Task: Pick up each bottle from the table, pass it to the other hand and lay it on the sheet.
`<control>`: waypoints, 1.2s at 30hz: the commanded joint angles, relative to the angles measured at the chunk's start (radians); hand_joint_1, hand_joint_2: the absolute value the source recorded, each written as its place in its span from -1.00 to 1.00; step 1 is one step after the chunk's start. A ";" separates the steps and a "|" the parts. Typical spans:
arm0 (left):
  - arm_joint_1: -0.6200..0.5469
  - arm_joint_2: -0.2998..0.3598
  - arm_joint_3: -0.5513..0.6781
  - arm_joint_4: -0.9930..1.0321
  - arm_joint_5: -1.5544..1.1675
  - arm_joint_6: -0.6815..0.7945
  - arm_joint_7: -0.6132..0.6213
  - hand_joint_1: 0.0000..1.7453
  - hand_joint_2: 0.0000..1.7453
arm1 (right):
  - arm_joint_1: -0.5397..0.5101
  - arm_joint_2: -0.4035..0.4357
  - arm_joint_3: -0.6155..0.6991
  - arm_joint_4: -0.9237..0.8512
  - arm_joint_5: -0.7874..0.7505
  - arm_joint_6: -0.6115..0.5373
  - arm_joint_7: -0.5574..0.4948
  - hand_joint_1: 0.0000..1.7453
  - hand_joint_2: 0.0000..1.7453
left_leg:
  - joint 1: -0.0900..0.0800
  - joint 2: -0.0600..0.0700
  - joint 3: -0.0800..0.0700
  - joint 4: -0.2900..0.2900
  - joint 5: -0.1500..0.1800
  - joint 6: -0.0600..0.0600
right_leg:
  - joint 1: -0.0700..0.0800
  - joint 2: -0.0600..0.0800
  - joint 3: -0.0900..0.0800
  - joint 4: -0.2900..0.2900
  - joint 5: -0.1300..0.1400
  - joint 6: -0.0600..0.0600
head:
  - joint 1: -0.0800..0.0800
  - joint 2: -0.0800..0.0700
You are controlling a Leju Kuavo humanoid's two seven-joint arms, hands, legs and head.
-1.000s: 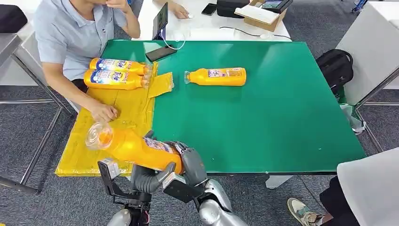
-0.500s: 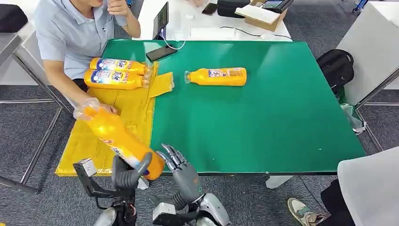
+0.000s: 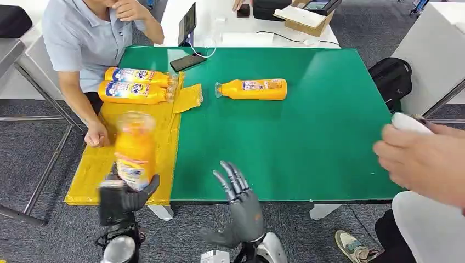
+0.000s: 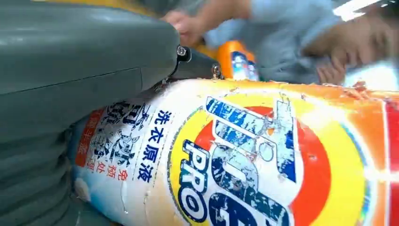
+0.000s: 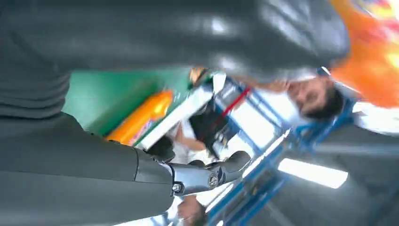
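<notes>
My left hand (image 3: 122, 198) grips an orange detergent bottle (image 3: 134, 150) by its base and holds it nearly upright over the near part of the yellow sheet (image 3: 148, 129). The left wrist view shows its label (image 4: 244, 155) close up against my left hand (image 4: 70, 94). My right hand (image 3: 238, 200) stands beside it at the table's front edge, fingers spread, holding nothing; in the right wrist view my right hand (image 5: 117, 155) is blurred. Two orange bottles (image 3: 134, 85) lie on the sheet's far end. Another orange bottle (image 3: 253, 89) lies on the green table (image 3: 307, 137).
A seated person's hand (image 3: 96, 135) rests on the sheet's left edge. Another person's hand (image 3: 425, 159) reaches in over the table's right edge. A phone (image 3: 187, 62) and tablet (image 3: 187, 24) sit at the far edge. A black bag (image 3: 390, 76) lies right of the table.
My left hand swung the bottle from a leftward tilt to nearly upright over the sheet. My right hand drew away. A person's hand came in from the right.
</notes>
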 commanded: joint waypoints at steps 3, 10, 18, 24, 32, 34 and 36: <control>-0.145 0.108 0.169 0.383 -0.282 -0.082 0.119 1.00 1.00 | -0.029 0.003 0.032 -0.002 -0.154 -0.003 -0.002 -1.00 -1.00 | 0.001 0.004 0.007 -0.002 -0.001 -0.002 | 0.001 0.001 0.006 -0.002 0.000 -0.003 | 0.000 0.000; -0.152 0.167 0.285 0.471 -0.434 -0.162 0.162 1.00 1.00 | -0.028 -0.023 0.081 -0.003 -0.172 -0.002 0.012 -1.00 -1.00 | 0.001 0.008 0.010 -0.004 -0.002 -0.002 | 0.001 0.005 0.007 -0.002 0.000 -0.003 | 0.001 0.000; -0.212 0.225 0.273 0.703 -0.664 -0.214 0.245 1.00 1.00 | -0.026 -0.039 0.070 -0.017 -0.193 0.031 0.029 -1.00 -1.00 | 0.000 0.007 0.018 -0.004 -0.005 -0.006 | 0.001 0.005 0.014 0.000 -0.002 -0.005 | 0.000 0.000; -0.259 0.213 0.234 0.801 -0.757 -0.284 0.281 1.00 1.00 | -0.027 -0.034 0.051 -0.002 -0.218 0.080 0.042 -1.00 -1.00 | 0.001 0.009 0.028 -0.006 -0.006 -0.011 | 0.001 0.007 0.023 0.000 -0.003 -0.010 | 0.000 0.000; -0.301 0.186 0.187 0.837 -0.845 -0.335 0.324 1.00 1.00 | -0.037 -0.019 0.044 0.024 -0.220 0.126 0.036 -1.00 -1.00 | 0.001 0.001 0.043 -0.006 -0.023 -0.011 | 0.002 0.000 0.042 0.009 -0.027 -0.014 | 0.000 0.000; -0.314 0.176 0.180 0.848 -0.852 -0.339 0.324 0.94 1.00 | -0.042 -0.017 0.043 0.035 -0.222 0.130 0.037 -1.00 -1.00 | 0.000 -0.001 0.036 -0.005 -0.028 -0.016 | 0.001 -0.002 0.028 0.011 -0.026 -0.017 | 0.000 0.000; -0.390 0.136 0.159 0.912 -0.862 -0.358 0.309 0.74 1.00 | -0.041 -0.030 0.024 0.034 -0.250 0.127 0.034 -1.00 -1.00 | 0.001 -0.001 0.033 -0.011 -0.026 -0.014 | 0.002 -0.004 0.025 0.006 -0.023 -0.018 | 0.000 0.000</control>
